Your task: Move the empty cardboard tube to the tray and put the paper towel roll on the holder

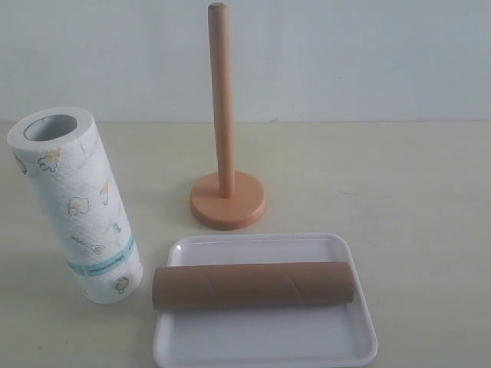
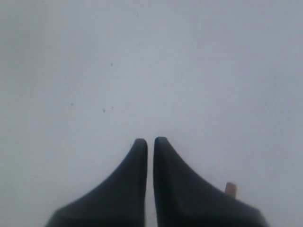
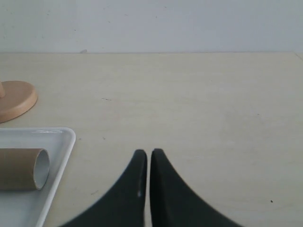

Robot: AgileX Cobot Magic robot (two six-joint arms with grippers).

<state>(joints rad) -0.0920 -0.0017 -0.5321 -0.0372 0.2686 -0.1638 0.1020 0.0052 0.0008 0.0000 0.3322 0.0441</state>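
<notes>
The empty cardboard tube (image 1: 253, 284) lies on its side across the white tray (image 1: 265, 341); its open end (image 3: 28, 169) and the tray's corner (image 3: 59, 156) also show in the right wrist view. The paper towel roll (image 1: 77, 205) stands upright on the table left of the tray, leaning slightly. Behind the tray stands the wooden holder (image 1: 224, 138), its pole bare; its base edge (image 3: 16, 99) appears in the right wrist view. My right gripper (image 3: 148, 152) is shut and empty over bare table right of the tray. My left gripper (image 2: 149, 140) is shut and empty, facing a blank pale surface. Neither arm shows in the exterior view.
A pale wall runs along the table's far edge (image 3: 189, 52). A small tan tip (image 2: 230, 189) pokes out beside the left gripper's finger; what it is cannot be told.
</notes>
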